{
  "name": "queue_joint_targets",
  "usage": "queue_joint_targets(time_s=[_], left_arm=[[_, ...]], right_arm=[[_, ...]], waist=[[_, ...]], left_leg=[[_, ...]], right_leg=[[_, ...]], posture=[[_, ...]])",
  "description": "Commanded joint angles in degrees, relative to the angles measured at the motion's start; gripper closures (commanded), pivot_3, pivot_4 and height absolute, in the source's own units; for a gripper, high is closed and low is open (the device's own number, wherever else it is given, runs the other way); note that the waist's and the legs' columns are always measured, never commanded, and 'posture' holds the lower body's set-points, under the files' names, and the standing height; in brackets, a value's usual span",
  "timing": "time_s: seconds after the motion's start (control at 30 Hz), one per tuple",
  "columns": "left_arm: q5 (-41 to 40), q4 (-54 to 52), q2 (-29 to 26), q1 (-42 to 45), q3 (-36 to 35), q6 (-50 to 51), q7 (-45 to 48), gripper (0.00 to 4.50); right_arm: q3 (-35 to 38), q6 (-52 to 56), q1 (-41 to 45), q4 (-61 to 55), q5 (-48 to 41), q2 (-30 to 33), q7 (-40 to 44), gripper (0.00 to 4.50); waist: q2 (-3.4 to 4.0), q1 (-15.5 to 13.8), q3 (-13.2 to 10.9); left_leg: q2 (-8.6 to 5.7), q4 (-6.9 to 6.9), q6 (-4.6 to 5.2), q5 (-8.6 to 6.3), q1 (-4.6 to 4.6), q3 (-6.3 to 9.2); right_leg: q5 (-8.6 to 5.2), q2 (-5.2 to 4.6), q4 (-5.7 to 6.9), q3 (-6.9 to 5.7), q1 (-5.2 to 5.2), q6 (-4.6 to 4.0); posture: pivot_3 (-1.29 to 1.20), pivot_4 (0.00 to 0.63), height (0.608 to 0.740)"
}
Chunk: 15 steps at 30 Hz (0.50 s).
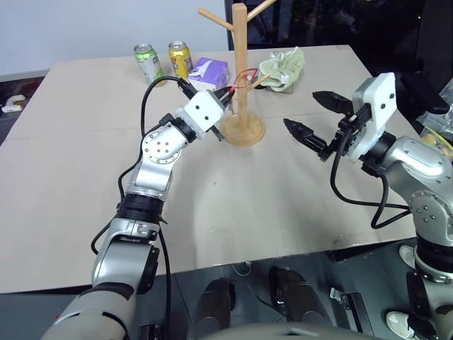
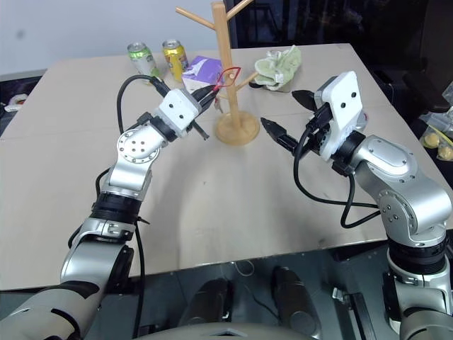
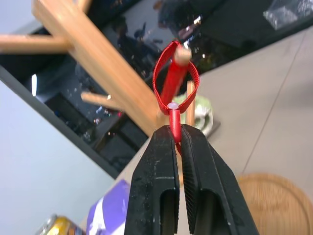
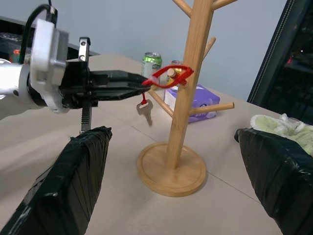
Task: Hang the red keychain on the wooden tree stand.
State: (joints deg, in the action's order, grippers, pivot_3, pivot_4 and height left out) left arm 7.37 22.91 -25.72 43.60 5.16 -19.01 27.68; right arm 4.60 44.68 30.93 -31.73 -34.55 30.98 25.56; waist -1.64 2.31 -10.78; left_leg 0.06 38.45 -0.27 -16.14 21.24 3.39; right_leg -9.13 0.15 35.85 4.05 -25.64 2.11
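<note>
light: bright, even | shadows: soft | glare: glints on dark glass (image 3: pixel 195 22) | blur: background soft

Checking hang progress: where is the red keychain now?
The red keychain is pinched in the left hand, its loop around a peg of the wooden tree stand.

Red keychain (image 3: pixel 172 81), light-wood stand (image 4: pixel 188 83), green can (image 1: pixel 148 62), yellow can (image 1: pixel 180 59).
</note>
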Motion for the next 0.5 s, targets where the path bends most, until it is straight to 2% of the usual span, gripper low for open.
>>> queue_joint_targets(time_s=[0.03,0.07,0.1,0.17,0.27,0.37,0.43,0.5], left_arm=[[0.9,-0.5,-0.6,1.4,-0.2,0.2,-0.8,4.44],[0.9,-0.5,-0.5,1.4,-0.3,0.2,-0.8,4.44],[0.3,-0.7,-0.4,1.3,-0.7,0.6,-0.5,3.95],[-1.8,-1.4,-0.2,1.1,-1.5,2.0,0.7,3.46],[-10.1,-4.9,-0.5,-0.2,-3.3,5.4,7.6,2.17],[-16.9,-8.4,-3.3,-1.4,-5.9,12.1,13.7,0.91],[-22.0,-10.3,-6.9,-1.1,-8.2,20.3,18.3,0.09],[-27.5,-11.9,-11.7,0.2,-10.1,31.6,23.4,0.09]], right_arm=[[1.9,-0.6,0.9,-2.2,-0.5,0.6,-0.4,0.00],[1.9,-0.6,0.9,-2.3,-0.5,0.7,-0.4,0.00],[2.0,-0.6,0.8,-2.3,-0.6,0.7,-0.4,0.00],[1.9,-0.5,0.9,-2.3,-0.6,0.8,-0.4,0.00],[1.8,-0.6,1.0,-2.3,-0.7,1.3,0.2,0.00],[2.1,-0.6,1.2,-2.2,-1.1,2.7,1.8,0.00],[2.9,-0.4,1.6,-1.5,-1.9,4.4,3.4,0.00],[3.7,-0.1,2.4,-0.4,-2.9,6.3,5.5,0.00]], waist=[[0.00,0.0,0.0],[0.00,0.0,0.0],[0.00,0.0,0.0],[0.00,0.0,0.0],[0.00,0.0,0.0],[0.00,0.2,0.0],[0.00,0.3,0.0],[0.00,0.4,0.0]], left_leg=[[0.00,0.00,0.00,0.00,0.00,0.00],[0.00,0.00,0.00,0.00,0.01,0.00],[0.00,0.00,0.00,0.00,0.01,0.00],[0.00,0.00,0.00,0.00,0.01,0.00],[0.00,0.00,0.00,0.00,0.01,0.00],[0.02,-0.01,0.00,0.00,0.00,-0.02],[0.03,-0.01,0.00,0.00,-0.01,0.00],[0.06,0.00,0.00,0.00,-0.03,0.00]], right_leg=[[0.00,0.00,0.00,0.00,0.00,0.00],[0.00,0.00,0.00,0.00,0.00,0.00],[0.00,0.00,0.00,0.00,0.00,0.00],[0.00,-0.01,0.00,0.00,0.00,0.00],[0.00,0.00,0.00,0.00,0.00,0.00],[0.00,0.01,0.01,0.00,-0.02,0.00],[-0.01,0.04,0.01,-0.01,-0.02,-0.01],[-0.01,0.10,0.05,0.00,-0.02,-0.01]], posture=[[0.00,0.150,0.740],[0.00,0.150,0.740],[0.00,0.150,0.740],[0.00,0.150,0.740],[0.00,0.150,0.740],[0.00,0.150,0.740],[0.00,0.150,0.740],[0.00,0.150,0.740]])
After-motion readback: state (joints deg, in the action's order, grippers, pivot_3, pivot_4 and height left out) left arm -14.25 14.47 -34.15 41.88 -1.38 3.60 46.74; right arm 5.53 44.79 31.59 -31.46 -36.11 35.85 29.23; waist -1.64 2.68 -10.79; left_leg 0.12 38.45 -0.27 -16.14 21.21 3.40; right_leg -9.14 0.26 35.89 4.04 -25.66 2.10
